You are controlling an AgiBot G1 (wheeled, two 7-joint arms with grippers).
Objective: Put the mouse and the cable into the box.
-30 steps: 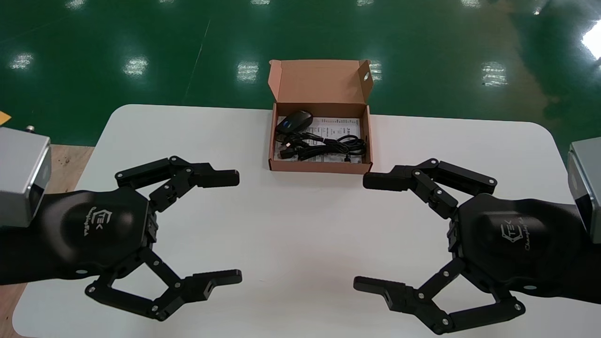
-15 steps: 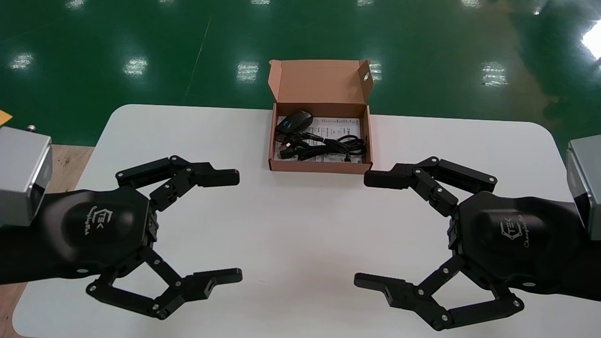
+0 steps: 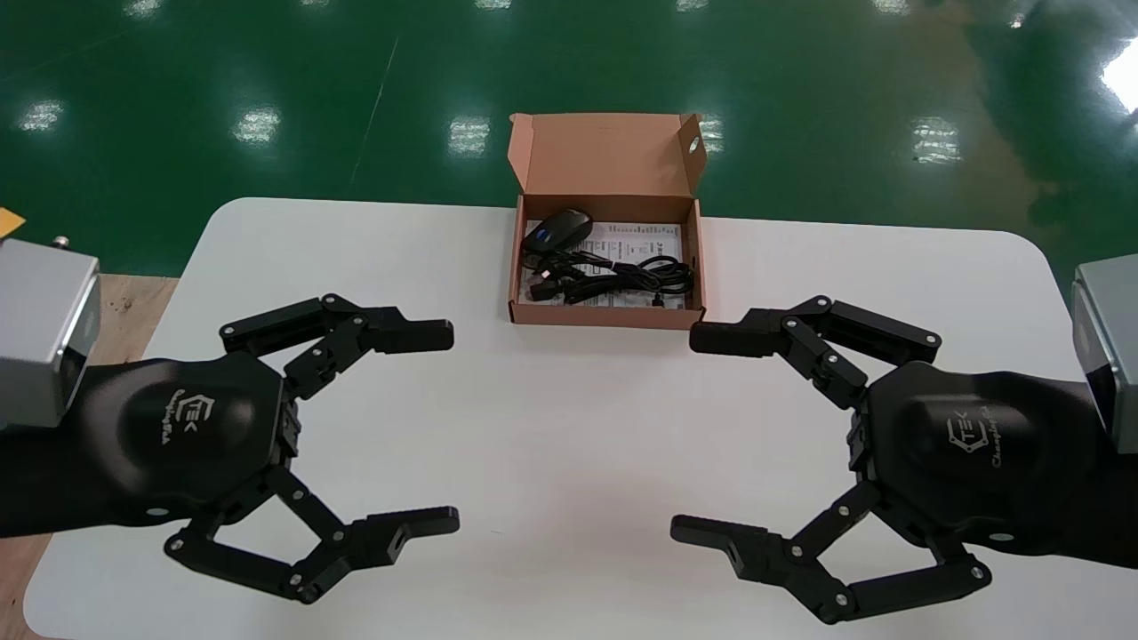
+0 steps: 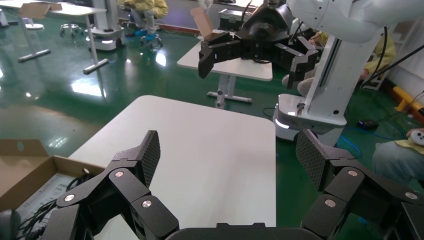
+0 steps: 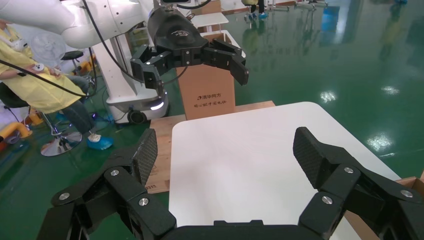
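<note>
Box: open, lid propped up, at the far edge of the table.
Mouse: inside the box, far-left corner.
Cable: bundled just beside the mouse, over a printed leaflet.
Left gripper, right gripper: fingers spread wide, empty, hovering over the near side of the table. You likely hold them clear because nothing remains to load.

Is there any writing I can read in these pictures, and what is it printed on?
"TEK": on the back of the left gripper and of the right gripper.
Script line under each logo: too small to read.
Leaflet in the box: print too small to read.
Brown carton, right wrist view: Chinese characters, too blurred to be sure.
</note>
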